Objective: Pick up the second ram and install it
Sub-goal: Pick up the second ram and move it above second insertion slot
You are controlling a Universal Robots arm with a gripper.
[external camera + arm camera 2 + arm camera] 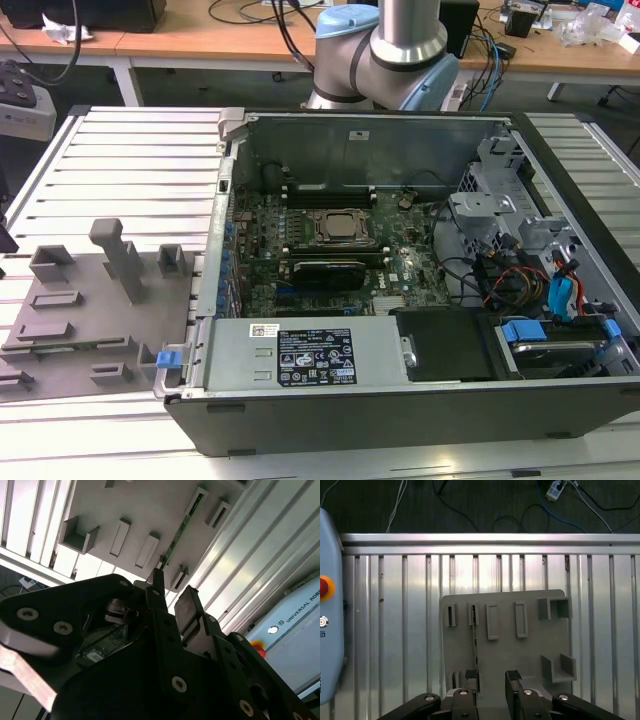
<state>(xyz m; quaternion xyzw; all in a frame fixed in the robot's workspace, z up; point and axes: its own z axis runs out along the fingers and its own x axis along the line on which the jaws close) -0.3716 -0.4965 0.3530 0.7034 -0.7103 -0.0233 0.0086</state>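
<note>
The second ram [474,640] is a thin green stick standing on edge in the slot holders of a grey fixture plate [520,655]. In the second wrist view the ram [179,532] runs as a narrow green line across the plate [145,505]. My gripper [492,680] hangs well above the plate, open, with nothing between its two dark fingers. One fingertip [471,676] lines up with the ram's near end, and the other fingertip [513,677] is off to its side. From the second wrist view the gripper [172,597] is seen from behind.
The fixture plate [90,330] lies on a slatted metal table [130,170] at the exterior view's left, with several raised holders. The open computer case [420,400] with its motherboard [340,250] fills the middle. The arm's base [385,60] stands behind it. Cables [560,500] lie beyond the table edge.
</note>
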